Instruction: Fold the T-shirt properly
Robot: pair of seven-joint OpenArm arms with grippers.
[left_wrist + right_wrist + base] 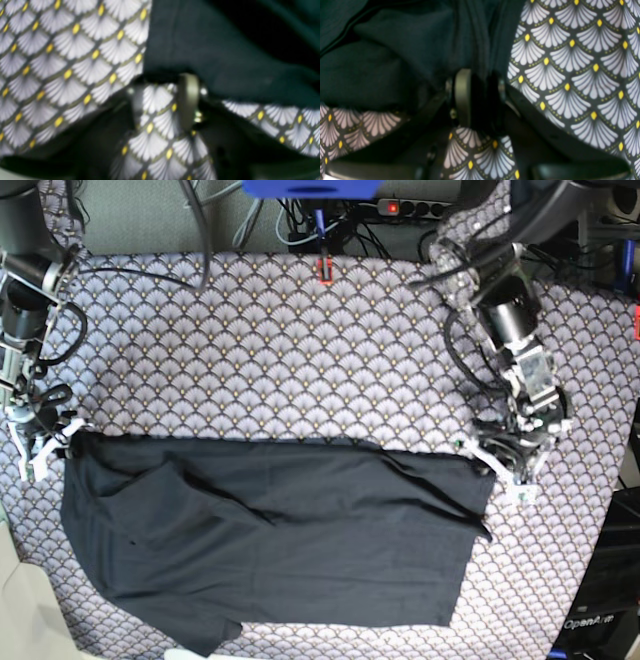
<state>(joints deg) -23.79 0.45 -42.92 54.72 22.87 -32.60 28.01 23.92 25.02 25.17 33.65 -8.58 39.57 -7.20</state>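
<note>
Plain, unprinted T-shirt (270, 550); right claw (480, 100) is part open at its edge.

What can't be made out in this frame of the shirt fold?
- Left wrist view: blurred; the left pincer isn't pinching the T-shirt edge.
- Right wrist view: cloth of the T-shirt fills the right pincer; its far finger is lost in dark fabric.
- Base view: the T-shirt bottom is within the frame; both pincers are too small to judge.
</note>
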